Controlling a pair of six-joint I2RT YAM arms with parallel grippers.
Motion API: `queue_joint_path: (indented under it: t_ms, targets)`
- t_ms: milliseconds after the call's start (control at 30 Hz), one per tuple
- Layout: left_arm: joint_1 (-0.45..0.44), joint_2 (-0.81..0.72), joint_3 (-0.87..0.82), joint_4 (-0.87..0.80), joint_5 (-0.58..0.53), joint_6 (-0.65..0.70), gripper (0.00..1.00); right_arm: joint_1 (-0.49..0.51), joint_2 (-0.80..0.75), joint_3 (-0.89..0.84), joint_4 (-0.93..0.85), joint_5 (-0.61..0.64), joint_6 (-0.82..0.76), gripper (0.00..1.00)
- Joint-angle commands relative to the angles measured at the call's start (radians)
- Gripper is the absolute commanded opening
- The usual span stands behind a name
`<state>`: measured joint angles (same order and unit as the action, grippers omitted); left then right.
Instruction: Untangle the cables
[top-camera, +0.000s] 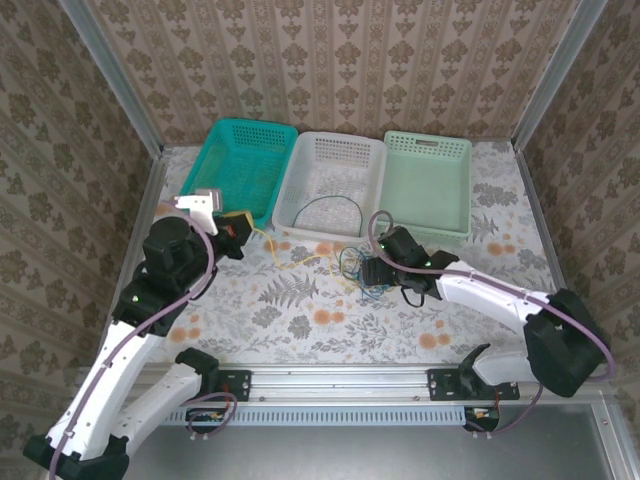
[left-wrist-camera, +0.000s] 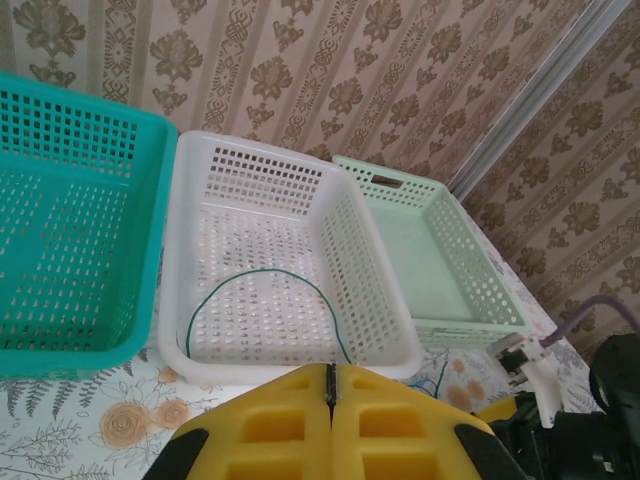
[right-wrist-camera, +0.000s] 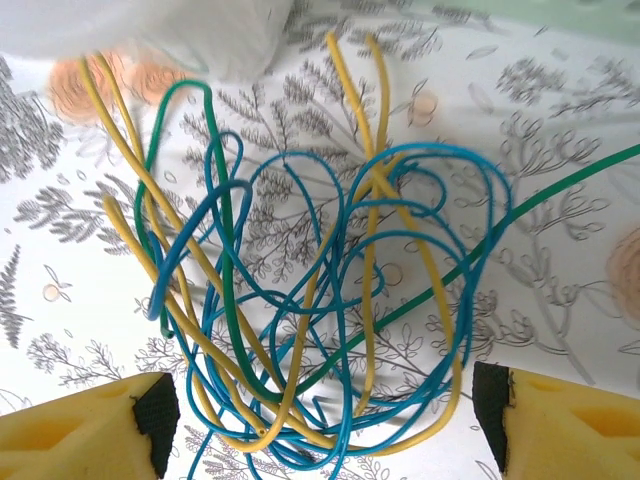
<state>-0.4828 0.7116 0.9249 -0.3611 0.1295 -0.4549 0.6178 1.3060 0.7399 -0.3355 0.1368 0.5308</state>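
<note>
Overhead, three baskets stand side by side at the far end of the surface (top-camera: 300, 320): a teal basket (top-camera: 240, 165), a white basket (top-camera: 330, 185) and a pale green basket (top-camera: 428, 185). One green cable (top-camera: 330, 207) lies looped alone in the white basket, which I take as the part done. The tangle (top-camera: 356, 268) of the other cables sits on the surface just in front of the white basket, with the right pincer (top-camera: 372, 262) right at it. A yellow cable (top-camera: 292, 255) runs across the surface between the tangle and the left pincer (top-camera: 236, 228), which is near the teal basket's front corner. From the left wrist, that pincer's foam pads (left-wrist-camera: 400, 430) are pressed flat together; a dark sliver shows in the seam, but whether a wire is pinched there I cannot tell. Beyond them the green cable curves over the white basket's floor. From the right wrist, the jaws stand wide apart, gripping nothing, and the tangle lies between and beyond them, its blue, yellow and green strands looped through one another many times. Most of the work looks left: these strands need pulling apart.
</note>
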Motion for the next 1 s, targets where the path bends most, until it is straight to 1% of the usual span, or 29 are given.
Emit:
queue_joint_path:
  t_ms: [0,100,167,267,467,633,800,867,967]
  targets:
    - [0.006,0.011,0.063,0.028,0.005,0.035,0.0,-0.018,-0.053,-0.042,0.016,0.055,0.015,0.82]
    - [0.006,0.037,0.089,0.056,0.031,0.031,0.0,-0.03,-0.099,-0.07,0.025,0.053,0.016,0.82]
    - [0.006,0.061,0.1,0.078,0.069,0.016,0.0,-0.03,-0.132,-0.081,0.043,0.041,-0.005,0.82]
    - [0.004,0.088,0.1,0.105,0.109,-0.003,0.0,-0.022,-0.185,-0.082,0.072,0.01,-0.066,0.82]
    - [0.001,0.088,0.083,0.125,0.125,-0.029,0.0,0.015,-0.282,-0.078,0.125,-0.027,-0.181,0.82]
    - [-0.004,0.09,0.094,0.153,0.131,-0.041,0.0,0.046,-0.268,-0.077,0.183,-0.069,-0.17,0.82]
    - [-0.006,0.12,0.137,0.185,0.161,-0.047,0.0,0.087,-0.22,-0.074,0.252,-0.057,-0.169,0.82]
    - [-0.005,0.145,0.17,0.184,0.17,-0.03,0.0,0.095,-0.197,-0.058,0.255,-0.044,-0.175,0.83]
    - [-0.004,0.176,0.227,0.16,0.145,0.027,0.0,0.098,-0.173,-0.038,0.244,-0.031,-0.177,0.83]
